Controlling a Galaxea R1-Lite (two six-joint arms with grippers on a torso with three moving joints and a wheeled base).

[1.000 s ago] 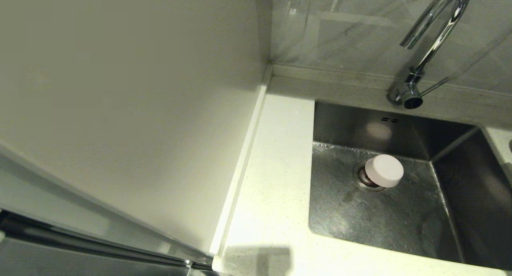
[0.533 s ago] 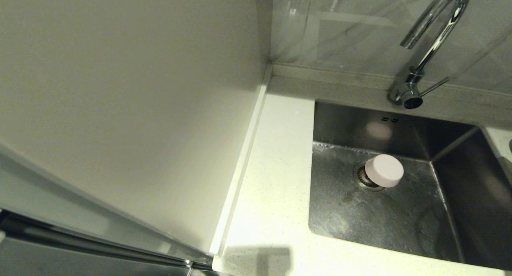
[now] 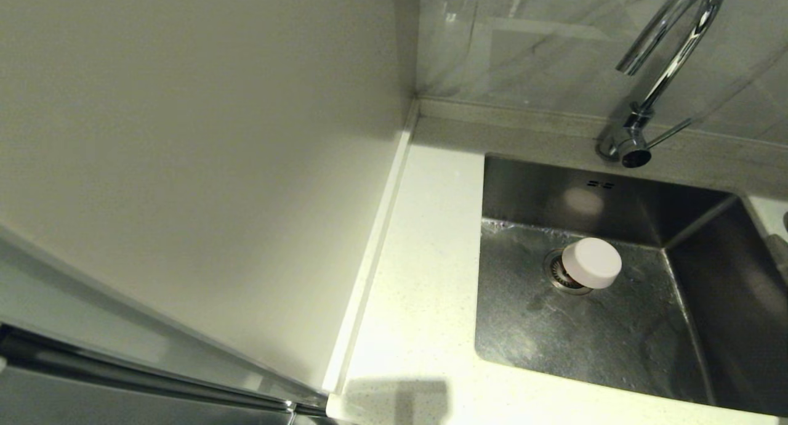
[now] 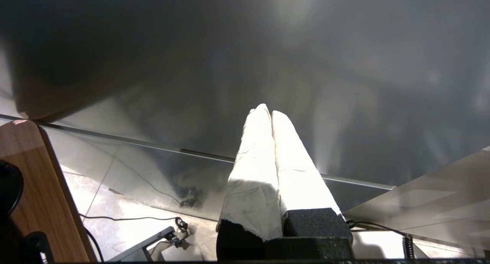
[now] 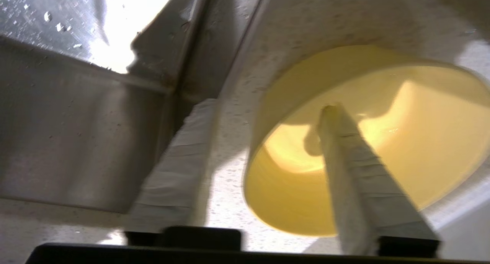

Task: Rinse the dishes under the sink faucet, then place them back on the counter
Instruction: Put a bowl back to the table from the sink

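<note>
A yellow-green bowl (image 5: 402,149) stands upright on the speckled white counter (image 5: 229,187), right beside the sink's rim (image 5: 168,84). My right gripper (image 5: 266,106) is open and straddles the bowl's wall. One finger (image 5: 344,160) is inside the bowl, the other finger (image 5: 180,168) outside over the counter, both clear of the wall. A pale bowl (image 3: 591,263) lies upside down, tilted on the drain of the steel sink (image 3: 523,332). The chrome faucet (image 3: 668,55) arches over the sink's back. My left gripper (image 4: 269,111) is shut and empty, parked low.
A plain cream wall panel (image 3: 184,166) fills the left of the head view. A narrow strip of counter (image 3: 425,259) runs between that panel and the sink. The faucet's thin lever (image 3: 668,132) sticks out to the right. Water drops cling to the basin wall (image 5: 49,19).
The bowl on the drain has not moved. A grey shape has come in at the head view's right edge, beside the sink's rim.
</note>
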